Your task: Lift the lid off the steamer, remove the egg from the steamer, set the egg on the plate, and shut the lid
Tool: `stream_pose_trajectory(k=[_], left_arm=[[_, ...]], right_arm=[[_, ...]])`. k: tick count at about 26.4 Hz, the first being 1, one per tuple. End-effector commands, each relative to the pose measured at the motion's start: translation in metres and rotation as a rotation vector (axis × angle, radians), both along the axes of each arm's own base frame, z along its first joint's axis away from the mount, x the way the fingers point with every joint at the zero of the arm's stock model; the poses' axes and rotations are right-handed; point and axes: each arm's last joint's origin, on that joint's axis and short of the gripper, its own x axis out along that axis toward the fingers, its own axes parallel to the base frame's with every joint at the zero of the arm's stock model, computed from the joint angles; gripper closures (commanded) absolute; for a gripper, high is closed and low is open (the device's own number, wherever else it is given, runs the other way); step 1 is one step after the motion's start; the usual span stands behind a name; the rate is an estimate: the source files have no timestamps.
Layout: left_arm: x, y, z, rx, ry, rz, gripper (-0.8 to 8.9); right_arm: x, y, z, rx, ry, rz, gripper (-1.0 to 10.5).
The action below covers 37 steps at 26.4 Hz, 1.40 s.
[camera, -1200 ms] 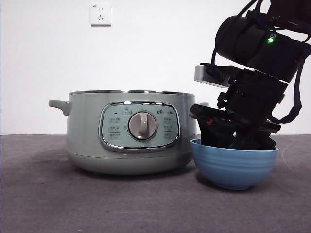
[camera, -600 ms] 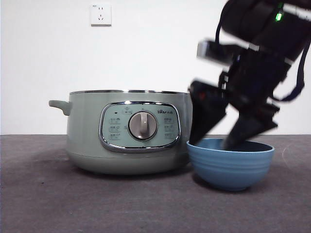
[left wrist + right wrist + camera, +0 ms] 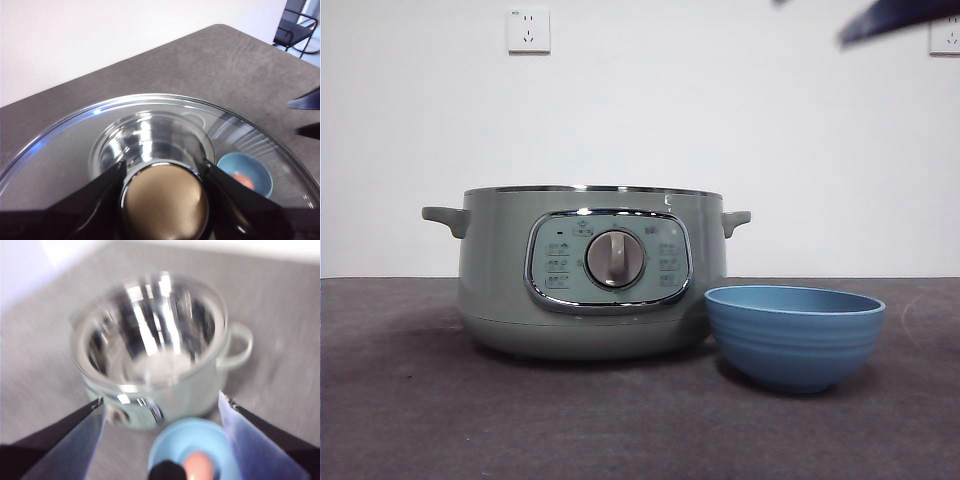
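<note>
**A:** What takes up most of the desk (image 3: 420, 420)?

**B:** The steamer (image 3: 590, 280). It stands open on the dark grey surface with its dial panel facing the front camera, and the right wrist view shows down into its shiny metal bowl.

**A:** And the lid (image 3: 65, 150)?

**B:** It is off the pot and up in the air. The left pincer (image 3: 165, 200) is clamped on its knob (image 3: 165, 202), one black jaw pressed to each side, and the glass disc hangs level beneath the wrist, high over the steamer, which shows through the glass.

**A:** Where is the plate (image 3: 795, 335)?

**B:** On the desk just beside the steamer, at the side where the front view's right edge lies, close to the pot's wall; whether they touch is not clear.

**A:** The right arm?

**B:** Raised high above the pot and plate. The right pincer (image 3: 162, 440) points more forward than down, with jaws spread wide and nothing between them. In the front view only a dark blurred tip at the top edge shows.

**A:** The egg (image 3: 199, 465)?

**B:** It lies inside the plate, a small pinkish oval on the blue.
</note>
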Motion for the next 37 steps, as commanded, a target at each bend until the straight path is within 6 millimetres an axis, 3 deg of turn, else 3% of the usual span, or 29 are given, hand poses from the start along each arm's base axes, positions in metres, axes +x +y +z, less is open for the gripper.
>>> stream_pose_trajectory(k=[1,7,19,37], left_arm=[[0.019,-0.011,0.000,-0.036,-0.071,-0.027,8.22],[0.077,-0.045,-0.040,-0.025,-0.024,-0.076,8.22],[0.156,-0.088,-0.096,0.007,0.012,-0.082,8.22],[0.196,-0.109,-0.142,0.044,0.033,-0.090,8.22]], right_arm=[[-0.018,-0.011,0.008,0.064,-0.035,-0.017,5.6],[-0.047,-0.029,0.019,0.136,-0.083,-0.029,5.6],[-0.053,-0.032,0.017,0.128,-0.054,-0.032,5.6],[-0.053,-0.032,0.017,0.127,-0.054,-0.032,5.6]])
